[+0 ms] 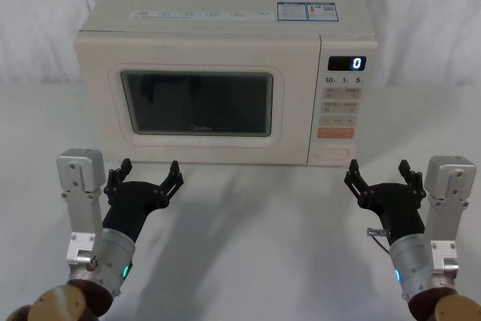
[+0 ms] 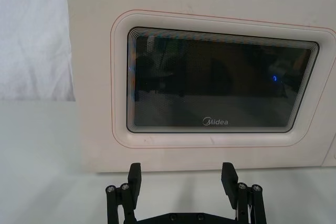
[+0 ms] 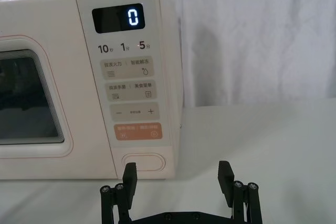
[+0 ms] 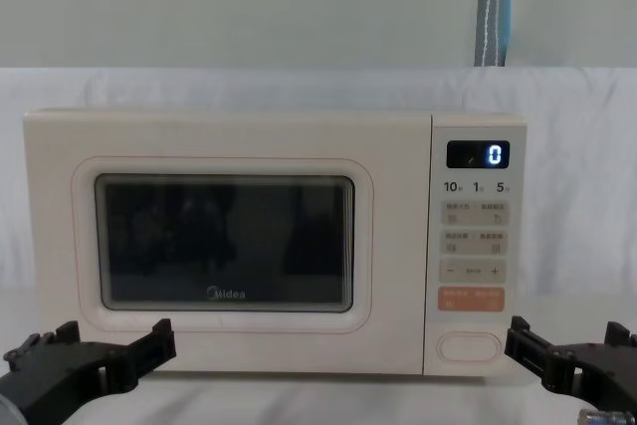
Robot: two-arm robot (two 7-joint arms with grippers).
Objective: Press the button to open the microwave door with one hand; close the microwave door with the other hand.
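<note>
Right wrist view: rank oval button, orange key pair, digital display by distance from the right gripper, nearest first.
From the right gripper, open, low in front of the control panel:
1. Oval button, lowest key on the panel, nearest.
2. Orange key pair, the row just above it.
3. Digital display, top of the panel, reading 0, farthest.

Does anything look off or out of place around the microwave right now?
Nothing stands out. The microwave sits square with its door shut, and both grippers, left and right, wait in front, open.
</note>
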